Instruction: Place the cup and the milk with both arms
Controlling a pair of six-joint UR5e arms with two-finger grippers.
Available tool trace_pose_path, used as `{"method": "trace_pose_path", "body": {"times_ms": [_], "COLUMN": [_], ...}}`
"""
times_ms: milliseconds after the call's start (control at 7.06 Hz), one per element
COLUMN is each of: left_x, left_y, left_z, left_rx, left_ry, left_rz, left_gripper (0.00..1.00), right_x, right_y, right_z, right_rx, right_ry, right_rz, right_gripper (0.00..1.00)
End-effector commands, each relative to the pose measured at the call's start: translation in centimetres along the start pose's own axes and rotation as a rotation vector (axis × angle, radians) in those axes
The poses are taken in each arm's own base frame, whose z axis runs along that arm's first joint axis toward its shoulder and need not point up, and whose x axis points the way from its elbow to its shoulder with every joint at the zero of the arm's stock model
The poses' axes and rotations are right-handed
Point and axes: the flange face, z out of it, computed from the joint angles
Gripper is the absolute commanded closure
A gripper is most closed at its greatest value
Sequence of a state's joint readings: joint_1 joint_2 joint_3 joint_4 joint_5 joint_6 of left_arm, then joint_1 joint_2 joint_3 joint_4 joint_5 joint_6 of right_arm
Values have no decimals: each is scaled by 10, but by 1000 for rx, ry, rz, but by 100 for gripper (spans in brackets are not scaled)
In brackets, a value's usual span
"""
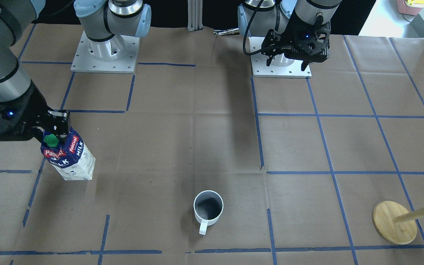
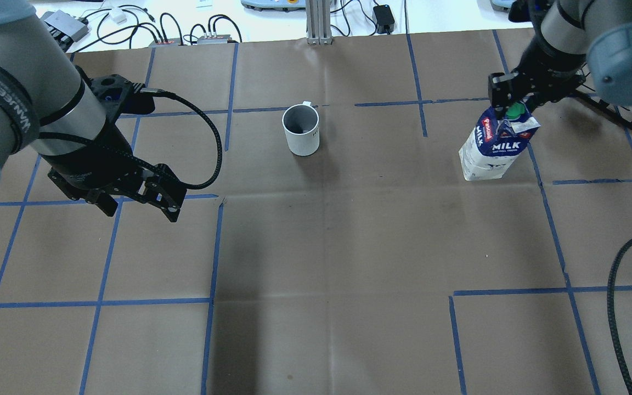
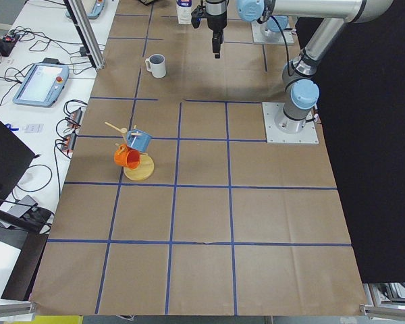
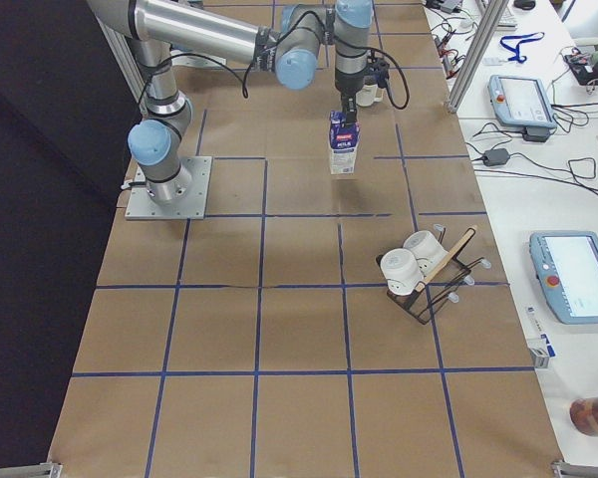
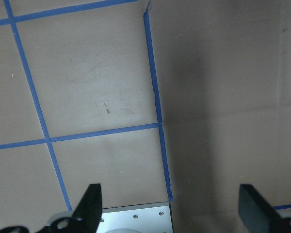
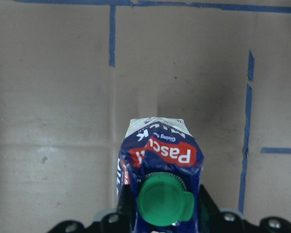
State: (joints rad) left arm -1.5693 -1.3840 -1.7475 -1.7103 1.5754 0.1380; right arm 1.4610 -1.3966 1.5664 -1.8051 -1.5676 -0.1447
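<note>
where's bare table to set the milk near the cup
Bare paper lies between the cup and the milk, held in the right claw, and on the cup's robot side beside the open left claw. Crowded at the table's left end, by the wooden mug stand.

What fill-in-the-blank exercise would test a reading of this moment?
1. The milk has a round ____ cap.
2. The right gripper is ____ on the milk's top.
3. The left gripper is open and holds ____.
4. The cup stands ____ on the table, touched by neither gripper.
Missing words: green; shut; nothing; upright.
</note>
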Motion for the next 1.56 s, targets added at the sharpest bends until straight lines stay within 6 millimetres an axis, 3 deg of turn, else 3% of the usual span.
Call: {"method": "trace_pose_path", "body": {"times_ms": [0, 142, 425, 567, 992, 1417], "left_x": [0, 0, 0, -2, -4, -2], "left_y": [2, 2, 1, 2, 3, 4], "left_z": [0, 1, 3, 3, 2, -4], "left_rx": [-7, -14, -18, -18, -19, 16], "left_ry": [1, 2, 2, -14, -31, -32], "left_rz": [3, 6, 6, 6, 4, 1], "left_gripper": [0, 0, 0, 0, 0, 0], "right_x": [-93, -145, -218, -245, -251, -251], "right_y": [-66, -90, -117, -124, -135, -130], "right_z": [12, 14, 35, 45, 69, 74], "right_rx": [-24, -32, -43, -38, -62, -109], "right_ry": [-3, -6, -11, -12, -6, -5], "right_rz": [53, 76, 116, 114, 113, 81], "right_gripper": [70, 70, 70, 70, 70, 70]}}
